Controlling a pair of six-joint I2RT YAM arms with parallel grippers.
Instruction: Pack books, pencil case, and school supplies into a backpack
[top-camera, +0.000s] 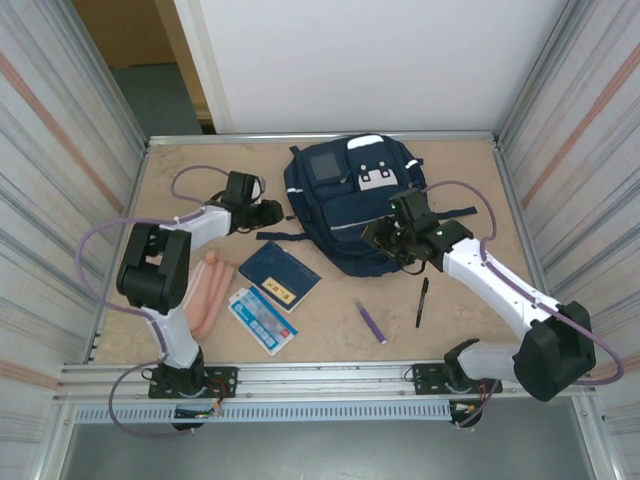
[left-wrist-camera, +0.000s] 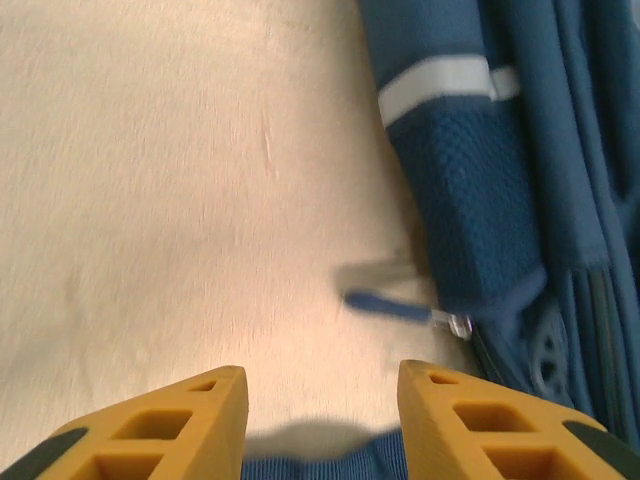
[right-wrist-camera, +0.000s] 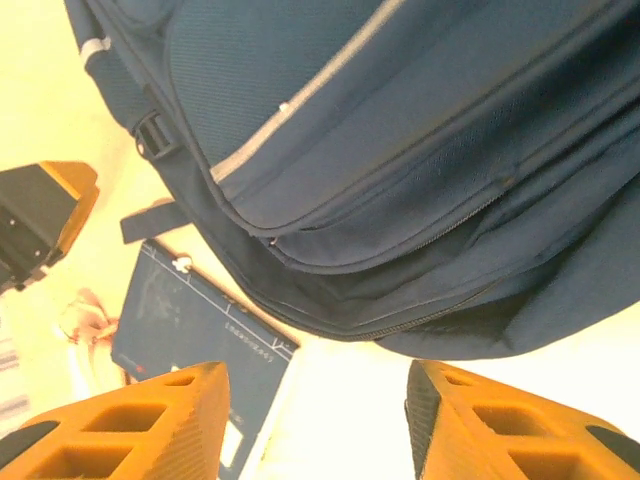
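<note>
Salmon-pink pencil case (top-camera: 205, 290) is laid far left, with light-blue booklet (top-camera: 262, 320) and navy book (top-camera: 280, 275) just beside it. Left gripper (left-wrist-camera: 322, 400) is spread, empty, at left edge of backpack (top-camera: 350, 195). Purple pen (top-camera: 370, 322) is laid in front. Right gripper (right-wrist-camera: 318, 400) is spread, empty, at the near edge. Black pen (top-camera: 422, 300) is laid just right.
</note>
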